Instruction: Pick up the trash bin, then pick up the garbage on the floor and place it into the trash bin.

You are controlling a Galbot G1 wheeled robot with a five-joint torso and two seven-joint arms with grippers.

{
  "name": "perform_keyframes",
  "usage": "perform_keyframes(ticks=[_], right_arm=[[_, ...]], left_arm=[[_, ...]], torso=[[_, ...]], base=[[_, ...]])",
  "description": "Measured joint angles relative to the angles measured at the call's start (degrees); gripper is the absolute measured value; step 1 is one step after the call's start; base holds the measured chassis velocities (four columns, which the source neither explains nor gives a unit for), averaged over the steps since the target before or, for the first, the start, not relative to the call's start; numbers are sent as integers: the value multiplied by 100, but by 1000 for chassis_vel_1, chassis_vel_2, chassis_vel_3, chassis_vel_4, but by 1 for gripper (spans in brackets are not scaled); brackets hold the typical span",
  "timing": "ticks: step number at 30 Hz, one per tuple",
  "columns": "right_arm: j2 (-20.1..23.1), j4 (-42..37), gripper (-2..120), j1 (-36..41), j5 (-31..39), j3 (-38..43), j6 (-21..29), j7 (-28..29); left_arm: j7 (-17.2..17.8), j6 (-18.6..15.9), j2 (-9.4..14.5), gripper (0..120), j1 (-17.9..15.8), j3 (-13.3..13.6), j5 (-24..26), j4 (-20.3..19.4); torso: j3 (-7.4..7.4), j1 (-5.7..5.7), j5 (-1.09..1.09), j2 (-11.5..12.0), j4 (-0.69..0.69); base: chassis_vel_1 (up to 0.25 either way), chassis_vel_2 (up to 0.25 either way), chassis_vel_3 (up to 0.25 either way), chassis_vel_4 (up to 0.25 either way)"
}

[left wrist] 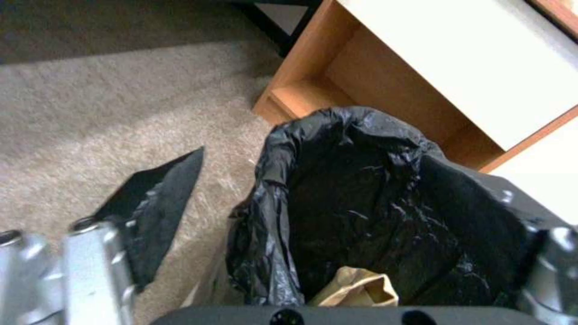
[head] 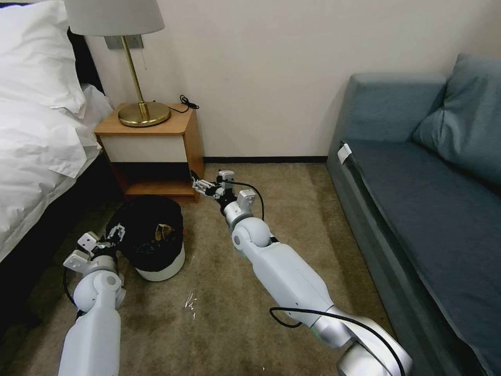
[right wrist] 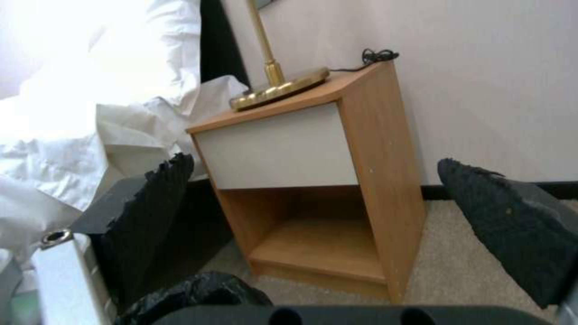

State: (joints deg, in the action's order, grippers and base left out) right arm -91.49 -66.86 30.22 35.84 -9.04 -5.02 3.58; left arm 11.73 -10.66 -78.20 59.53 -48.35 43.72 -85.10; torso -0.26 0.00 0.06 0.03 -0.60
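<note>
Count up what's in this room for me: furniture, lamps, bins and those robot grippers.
Furniture: 3 (bed, nightstand, sofa)
Lamp: 1
Trash bin: 1
Grippers: 2 (left gripper, right gripper)
Total: 7

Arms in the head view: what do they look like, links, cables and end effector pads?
Both arms have glossy white shells with rounded grey-silver joints. A black cable loops along the right arm to its end effector. The left end effector has silver brackets. The wrist views show black, textured finger pads.
</note>
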Motion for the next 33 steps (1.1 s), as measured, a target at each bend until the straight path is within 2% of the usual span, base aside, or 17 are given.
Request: perform_keyframes(ticks=[10,15,17,18,20,24,29,33], right_arm=[[62,-139,100,65,-9,-28,11,69],[114,-221,100,128,-57,-31,12,180],[199,-335,100,209,-176,-6,82,385],[199,-335,100,209,-176,-6,82,385],[299,-451,100,284,-241,27,175,568],[463,-622,100,399,-283,121,318,829],[628,-724,100,493,-343,248,444,1069],[798,-797,100,587,-384,395,599,1203]], left_arm=[[199,-88,298,100,307,5,-166,-503],[219,-77,420,100,433,5,-489,-726],[224,-34,580,100,562,38,-893,-1008],[224,-34,580,100,562,38,-893,-1008],[229,-23,739,100,616,100,-1084,-1244],[296,-75,951,100,626,199,-1155,-1528],[213,-64,1100,100,657,330,-1266,-1611],[10,4,1216,100,665,488,-1320,-1643]], torso=[[0,0,1,0,1],[0,0,1,0,0],[0,0,1,0,1],[0,0,1,0,1],[0,0,0,0,1],[0,0,-1,0,-1],[0,0,-1,0,1],[0,0,-1,0,0]], base=[[0,0,0,0],[0,0,0,0],[0,0,0,0],[0,0,0,0],[0,0,0,0],[0,0,0,0],[0,0,0,0],[0,0,0,0]])
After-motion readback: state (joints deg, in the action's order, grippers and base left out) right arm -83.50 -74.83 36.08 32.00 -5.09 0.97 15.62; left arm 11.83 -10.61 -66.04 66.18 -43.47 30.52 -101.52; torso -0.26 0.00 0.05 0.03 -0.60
